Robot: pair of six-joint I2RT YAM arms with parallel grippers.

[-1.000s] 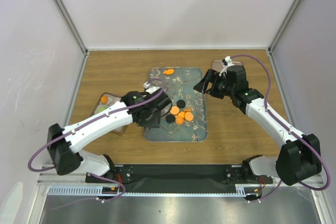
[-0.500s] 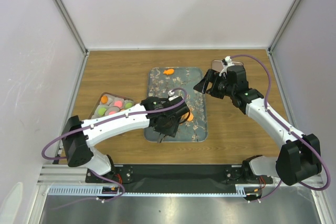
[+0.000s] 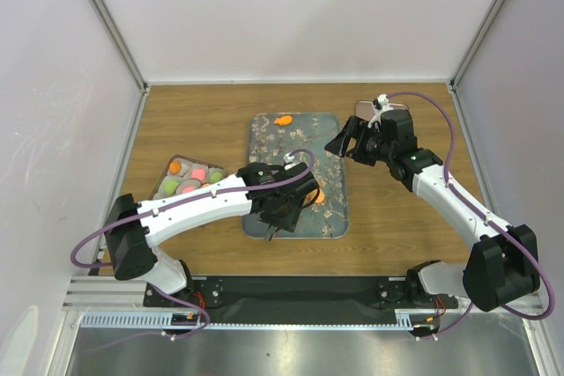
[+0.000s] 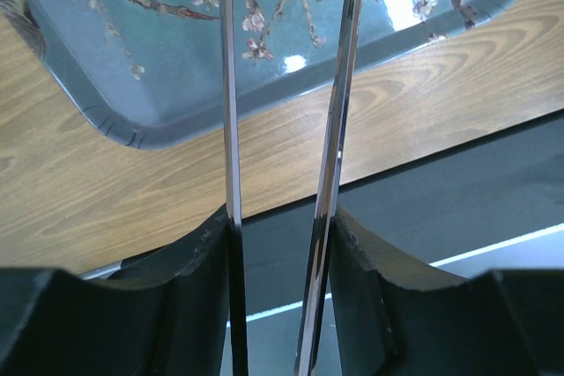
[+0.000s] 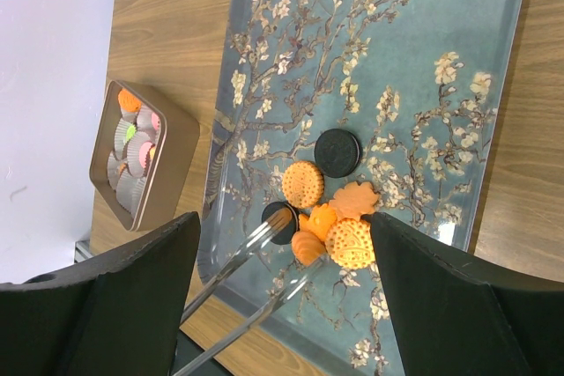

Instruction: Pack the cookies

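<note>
Barely shifting since a moment ago, left gripper — tongs part-spread, empty — is hovering over orange and black cookies; right gripper is gaping.

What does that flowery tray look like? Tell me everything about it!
The tray is a flat, glossy grey-blue rectangle with rounded corners, a low rim and painted blossom branches. It lies flat on the wooden table. Orange and black cookies sit on it in a cluster, with one orange piece apart at its far end.
</note>
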